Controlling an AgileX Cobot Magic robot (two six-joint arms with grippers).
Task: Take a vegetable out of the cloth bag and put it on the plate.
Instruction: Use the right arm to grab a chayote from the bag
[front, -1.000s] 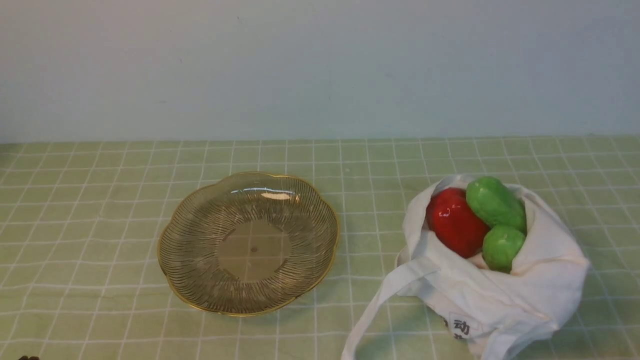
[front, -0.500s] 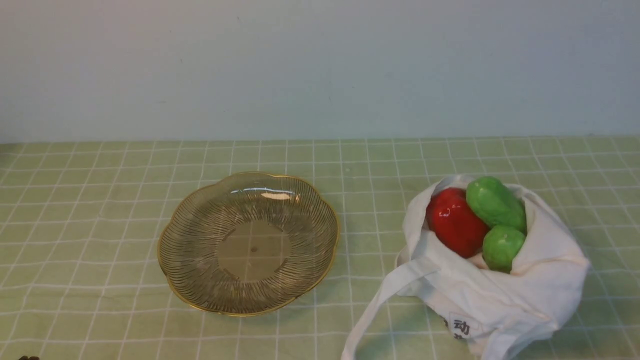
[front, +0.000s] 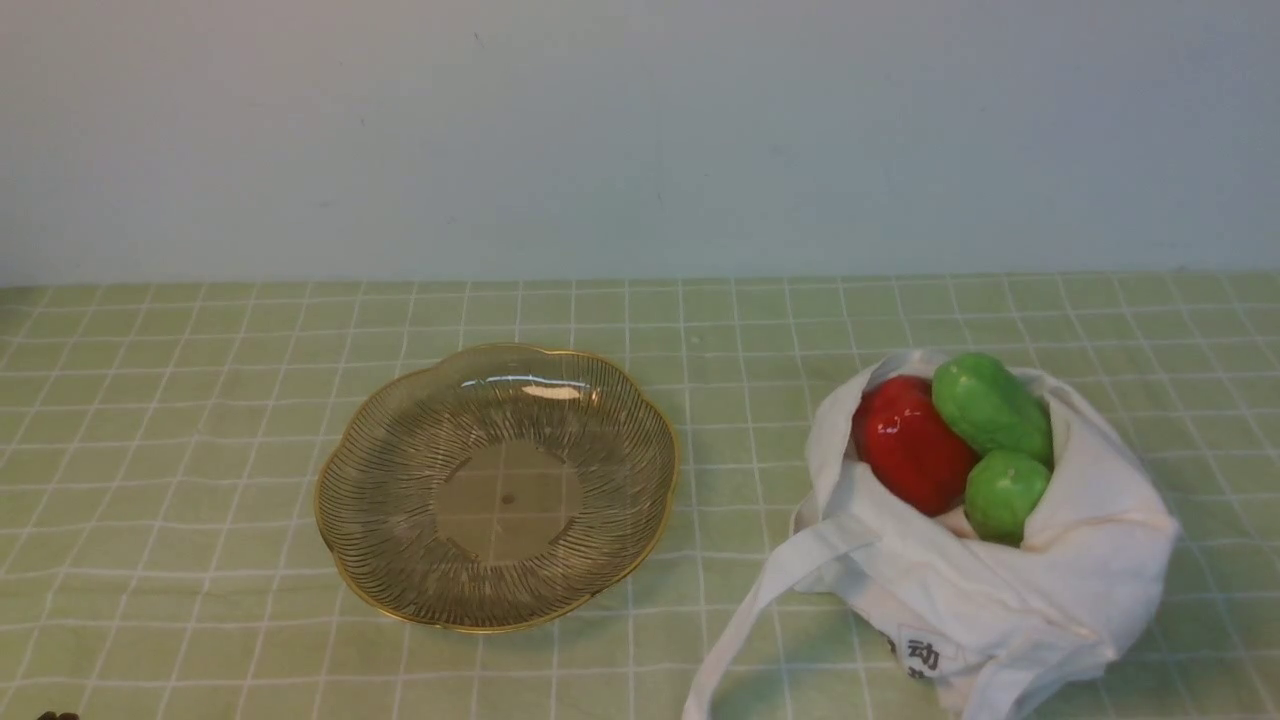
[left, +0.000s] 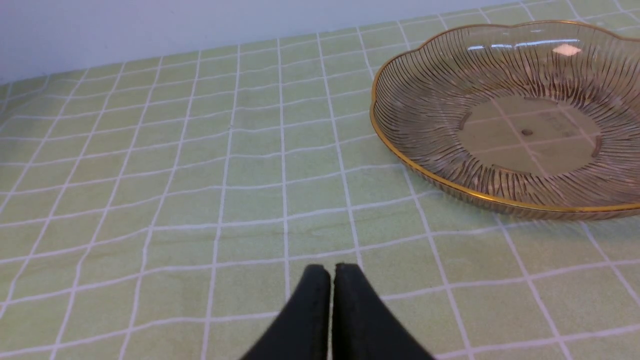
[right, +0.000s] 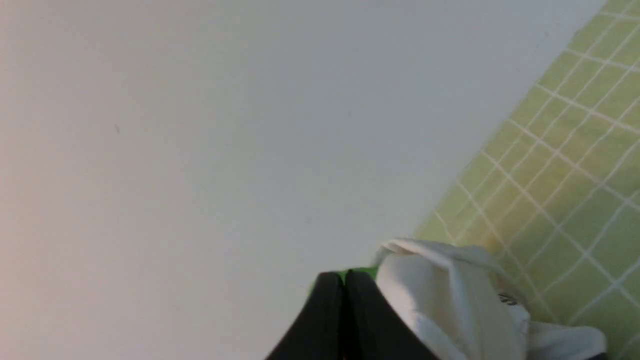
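The light-green gourd (front: 990, 405) lies tilted in the open mouth of the white cloth bag (front: 1010, 600). The gold-rimmed glass plate (front: 400, 500) sits apart, to its left.

Lit brightly and evenly from above. White glare on plate (front: 400, 470) and glossy red pepper (front: 905, 440); faint, soft shadows beside plate and bag (front: 1000, 600). Sharp in front view; hazy, pink-tinted along one edge in right wrist view.
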